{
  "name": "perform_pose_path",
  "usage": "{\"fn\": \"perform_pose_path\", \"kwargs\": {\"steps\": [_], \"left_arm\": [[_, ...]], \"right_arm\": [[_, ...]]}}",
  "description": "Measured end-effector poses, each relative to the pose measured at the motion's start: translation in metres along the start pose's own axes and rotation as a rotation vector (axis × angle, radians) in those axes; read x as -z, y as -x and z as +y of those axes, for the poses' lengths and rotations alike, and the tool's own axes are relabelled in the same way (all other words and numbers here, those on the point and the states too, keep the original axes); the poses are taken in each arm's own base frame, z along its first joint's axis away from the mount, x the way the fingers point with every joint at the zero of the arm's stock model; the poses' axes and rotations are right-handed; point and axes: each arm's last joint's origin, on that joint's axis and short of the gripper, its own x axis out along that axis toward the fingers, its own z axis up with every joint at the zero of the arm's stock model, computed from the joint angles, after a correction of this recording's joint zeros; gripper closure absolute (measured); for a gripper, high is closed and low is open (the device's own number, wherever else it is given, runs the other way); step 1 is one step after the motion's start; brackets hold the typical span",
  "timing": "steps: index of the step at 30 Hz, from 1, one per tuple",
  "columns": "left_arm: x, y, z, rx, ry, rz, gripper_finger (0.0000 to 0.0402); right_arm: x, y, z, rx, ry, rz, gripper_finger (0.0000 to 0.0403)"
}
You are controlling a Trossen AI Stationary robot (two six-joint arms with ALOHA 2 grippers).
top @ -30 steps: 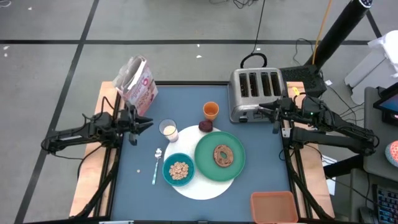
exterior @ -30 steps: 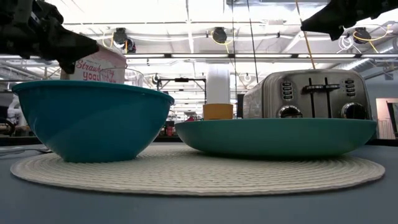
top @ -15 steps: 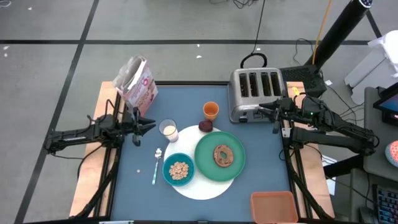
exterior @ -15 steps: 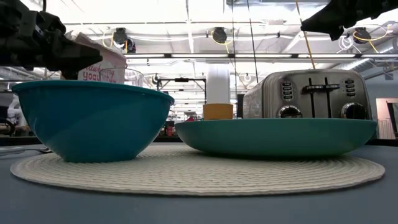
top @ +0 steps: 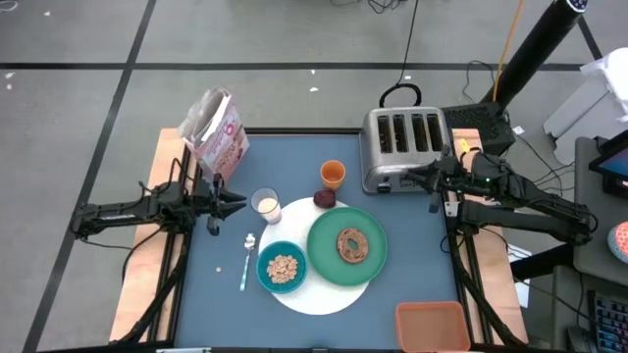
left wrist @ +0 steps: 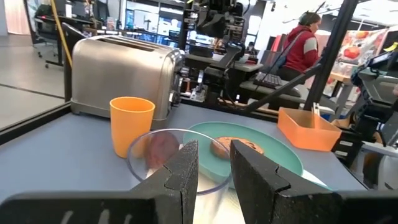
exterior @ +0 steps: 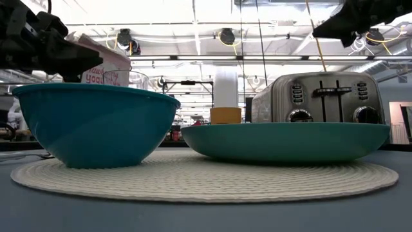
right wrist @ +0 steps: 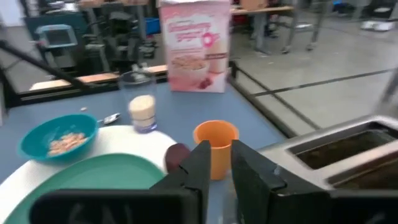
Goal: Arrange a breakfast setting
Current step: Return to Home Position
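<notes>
Overhead, the left pincer (top: 234, 200) hovered beside the milk glass (top: 266, 205), the right pincer (top: 412, 176) by the toaster (top: 404, 147) (both empty). Wrist views showed each pincer's fingers (left wrist: 186, 171) nearly together, slightly parted.

A silver four-slot toaster (top: 403, 147) stands at the table's far edge. A pink cereal box (top: 216, 133) stands at the far left corner. An orange rectangular tray (top: 432, 325) sits at the near right corner.

Around your blue table (top: 392, 284) lies grey floor (top: 88, 108) crossed by dark lines; beyond it, ceiling lamps (exterior: 226, 35) hang under bright white beams
</notes>
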Motion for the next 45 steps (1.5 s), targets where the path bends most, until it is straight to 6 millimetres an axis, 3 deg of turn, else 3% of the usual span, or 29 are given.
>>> {"fn": "perform_pose_path", "kwargs": {"steps": [6,25,31,45], "left_arm": [[0.0,0.0,-0.002,0.016,0.001,0.003,0.0302],[0.0,0.0,-0.002,0.02,0.028,0.004,0.0302],[0.0,0.0,-0.002,0.02,0.05,0.004,0.0302],[0.0,0.0,-0.002,0.02,0.056,0.004,0.0302]], "right_arm": [[0.022,-0.013,0.002,-0.102,0.02,-0.022,0.0399],[0.071,-0.005,0.002,-0.165,-0.019,-0.104,0.0402],[0.081,-0.008,0.002,-0.172,-0.02,-0.081,0.0402],[0.083,-0.007,0.004,-0.243,-0.039,-0.1,0.0402]]}}
